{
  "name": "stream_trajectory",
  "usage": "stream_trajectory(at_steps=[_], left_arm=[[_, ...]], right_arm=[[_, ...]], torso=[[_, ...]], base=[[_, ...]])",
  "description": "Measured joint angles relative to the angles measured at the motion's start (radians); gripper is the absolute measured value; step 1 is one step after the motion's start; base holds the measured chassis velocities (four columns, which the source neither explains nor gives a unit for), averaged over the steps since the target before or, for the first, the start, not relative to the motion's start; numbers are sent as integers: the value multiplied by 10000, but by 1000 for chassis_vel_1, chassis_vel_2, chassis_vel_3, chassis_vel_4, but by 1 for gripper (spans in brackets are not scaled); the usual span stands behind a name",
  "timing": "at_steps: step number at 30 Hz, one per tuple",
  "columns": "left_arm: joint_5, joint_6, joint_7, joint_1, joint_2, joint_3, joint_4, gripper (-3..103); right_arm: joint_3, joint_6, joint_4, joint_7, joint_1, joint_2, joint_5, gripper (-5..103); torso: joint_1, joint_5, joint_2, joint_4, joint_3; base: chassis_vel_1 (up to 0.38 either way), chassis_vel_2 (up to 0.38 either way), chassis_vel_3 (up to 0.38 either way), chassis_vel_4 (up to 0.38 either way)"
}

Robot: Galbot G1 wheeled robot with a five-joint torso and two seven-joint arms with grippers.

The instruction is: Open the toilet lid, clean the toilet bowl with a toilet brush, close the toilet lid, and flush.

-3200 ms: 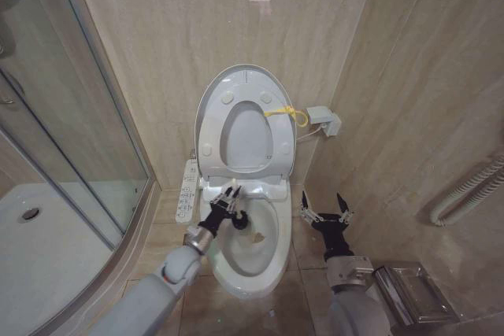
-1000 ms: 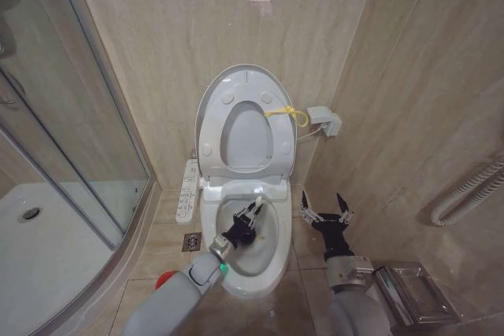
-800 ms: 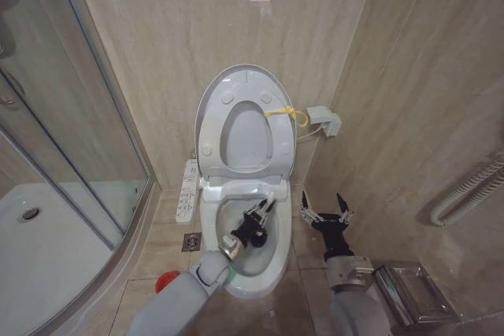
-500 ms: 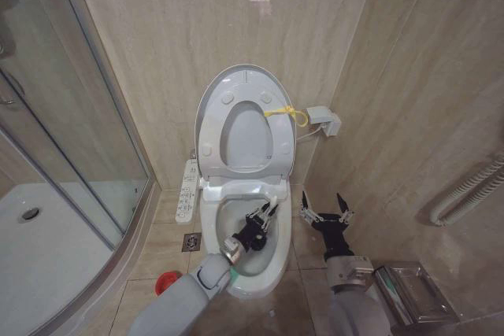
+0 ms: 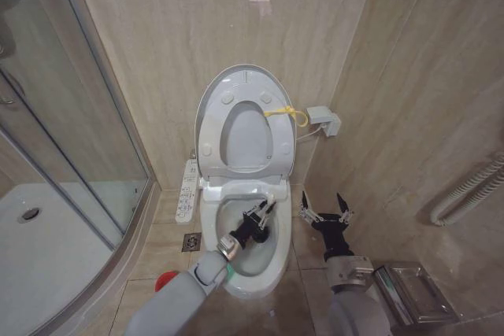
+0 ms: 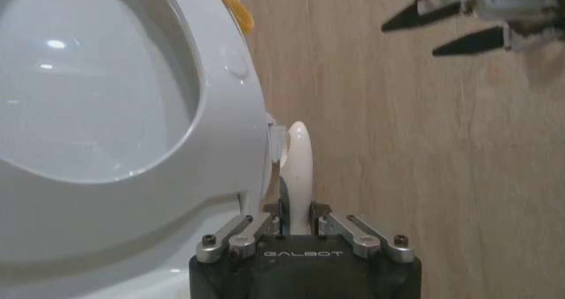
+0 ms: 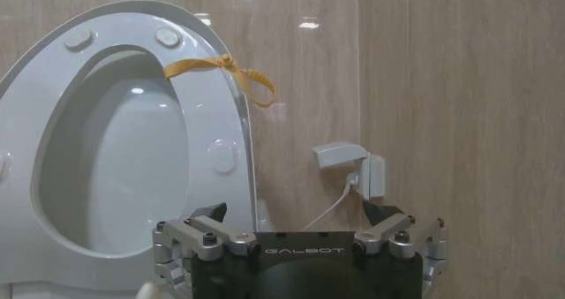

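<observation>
- Two grippers here — the left gripper [image 5: 261, 214] is down inside the toilet bowl [image 5: 272, 264], pinching the white handle of the toilet brush [image 6: 296, 173].
- The right gripper [image 5: 324, 208] hangs beside the bowl, fingers spread wide, holding nothing.
- The toilet lid [image 5: 213, 96] stands upright against the wall — yellow cord [image 5: 288, 113] on its edge.

We see beige tiled floor [image 5: 161, 230]; toilet bowl [image 5: 272, 269] stands on it, floor drain [image 5: 191, 241] beside bowl.
</observation>
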State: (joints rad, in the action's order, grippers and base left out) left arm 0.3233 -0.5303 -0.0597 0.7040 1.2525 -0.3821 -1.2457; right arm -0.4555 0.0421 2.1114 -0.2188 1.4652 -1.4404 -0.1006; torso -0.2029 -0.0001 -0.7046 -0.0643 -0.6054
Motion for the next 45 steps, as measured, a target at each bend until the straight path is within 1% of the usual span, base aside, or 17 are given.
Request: stream_trajectory(at_steps=[1,3,8,10,14,17,19,22,23,26,29,35,37,39,42,44,45], left_arm=[[0,0,0,0,0,0,0,19],[-74,19,33,-48,42,-22,455,19],[-86,41,-8,-296,21,82,1261,19],[-87,39,-11,-314,-7,134,1254,19],[-87,-47,-14,-283,-60,195,746,19],[35,-183,-58,-120,8,104,49,19],[52,-200,-118,-71,33,72,20,19],[-46,-228,-203,-39,67,70,197,19],[-112,-293,-258,-56,80,95,628,19],[-43,-480,-347,-246,57,244,1354,19],[-10,-523,-363,-288,45,301,1369,19],[98,-563,-335,-238,159,248,452,19],[228,-568,-373,-206,206,153,389,19],[491,-587,-483,-167,307,24,568,19],[583,-577,-515,-155,353,-18,885,19],[566,-571,-520,-171,368,-6,1089,19],[433,-562,-522,-228,381,47,1400,19]], right_arm=[[0,0,0,0,0,0,0,100],[0,0,0,0,0,0,0,100],[0,0,0,0,0,0,0,100],[1,0,1,1,0,0,0,100],[0,0,0,0,0,0,0,100],[0,0,0,0,0,0,0,100],[0,0,0,0,0,0,0,100],[0,0,0,0,0,0,0,100],[0,0,0,0,0,0,0,100],[0,0,1,0,0,0,0,100],[0,0,0,0,0,0,0,100],[0,0,0,0,0,0,0,100],[0,0,0,0,0,0,0,100],[0,0,0,0,0,0,0,100],[0,0,0,0,0,0,0,100],[0,0,0,0,0,0,0,100],[0,0,0,0,0,0,0,100]], torso=[[0,0,0,0,0],[0,0,0,5,0],[0,0,0,3,0],[0,1,1,4,0],[0,1,1,5,-1],[0,0,0,0,-1],[0,0,0,0,0],[0,1,0,1,0],[0,0,1,4,0],[0,1,1,6,0],[-1,1,1,5,-1],[0,1,1,0,0],[0,1,0,0,0],[0,1,0,2,0],[0,1,0,3,0],[0,1,0,3,0],[1,0,0,2,1]], base=[[0,0,0,0],[0,0,0,0],[0,0,0,0],[0,0,0,0],[0,0,0,0],[0,0,0,0],[0,0,0,0],[0,0,0,0],[0,0,0,0],[0,0,0,0],[0,0,0,0],[0,0,0,0],[0,0,0,0],[0,0,0,0],[0,0,0,0],[0,0,0,0],[0,0,0,0]])
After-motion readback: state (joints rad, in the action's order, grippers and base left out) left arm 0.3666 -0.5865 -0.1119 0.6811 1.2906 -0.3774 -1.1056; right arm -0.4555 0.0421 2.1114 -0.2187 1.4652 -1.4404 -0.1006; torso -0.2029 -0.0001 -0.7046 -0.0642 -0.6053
